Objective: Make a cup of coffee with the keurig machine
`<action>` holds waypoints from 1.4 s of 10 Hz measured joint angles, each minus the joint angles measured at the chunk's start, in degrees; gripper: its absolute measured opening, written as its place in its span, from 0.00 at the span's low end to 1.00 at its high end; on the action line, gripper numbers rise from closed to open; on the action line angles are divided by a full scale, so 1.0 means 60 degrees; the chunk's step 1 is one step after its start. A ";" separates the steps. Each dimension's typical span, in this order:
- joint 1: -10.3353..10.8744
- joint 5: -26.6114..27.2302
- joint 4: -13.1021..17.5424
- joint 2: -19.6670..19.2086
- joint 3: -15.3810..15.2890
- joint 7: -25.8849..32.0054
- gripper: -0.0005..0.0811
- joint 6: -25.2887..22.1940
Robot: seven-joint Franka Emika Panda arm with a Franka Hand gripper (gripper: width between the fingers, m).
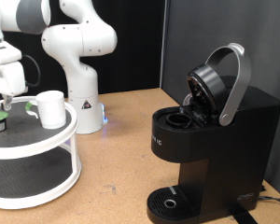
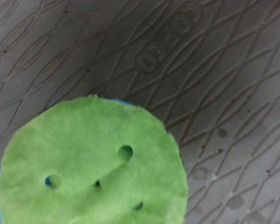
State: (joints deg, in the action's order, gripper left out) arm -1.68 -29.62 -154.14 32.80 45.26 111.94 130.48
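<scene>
Keurig machine (image 1: 210, 131) on wooden table (image 1: 121, 149), lid raised.

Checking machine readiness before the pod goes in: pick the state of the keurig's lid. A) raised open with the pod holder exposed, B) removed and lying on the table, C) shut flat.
A: the keurig machine has its silver-grey lid handle tilted up and back, leaving the round pod holder uncovered.

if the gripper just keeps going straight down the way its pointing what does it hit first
Most likely the green-topped coffee pod: the wrist view looks almost straight onto it, lying on the dark ribbed mat. In the exterior view the gripper hangs right above that pod, beside the cup.
</scene>
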 joint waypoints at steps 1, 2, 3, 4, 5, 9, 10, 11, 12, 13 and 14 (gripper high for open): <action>-0.0011 -0.0024 -0.0101 -0.0087 0.0058 0.0000 0.99 0.0170; -0.0011 -0.0034 -0.0175 -0.0167 0.0127 0.0002 0.99 0.0281; -0.0011 -0.0037 -0.0225 -0.0228 0.0170 0.0018 0.99 0.0345; -0.0011 -0.0040 -0.0272 -0.0260 0.0215 0.0038 0.99 0.0360; -0.0011 -0.0045 -0.0309 -0.0271 0.0248 0.0049 0.99 0.0372; -0.0011 -0.0163 -0.0450 -0.0308 0.0420 0.0054 0.99 0.0512; -0.0011 -0.0184 -0.0459 -0.0341 0.0442 0.0054 0.99 0.0525; -0.0011 -0.0197 -0.0464 -0.0386 0.0463 0.0055 0.99 0.0550; -0.0011 -0.0198 -0.0469 -0.0426 0.0475 0.0056 0.99 0.0574; -0.0011 -0.0198 -0.0478 -0.0458 0.0489 0.0057 0.99 0.0639; -0.0009 -0.0198 -0.0486 -0.0493 0.0504 0.0057 0.99 0.0720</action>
State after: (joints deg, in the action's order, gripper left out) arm -1.74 -30.81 -157.06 29.84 48.29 112.28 134.80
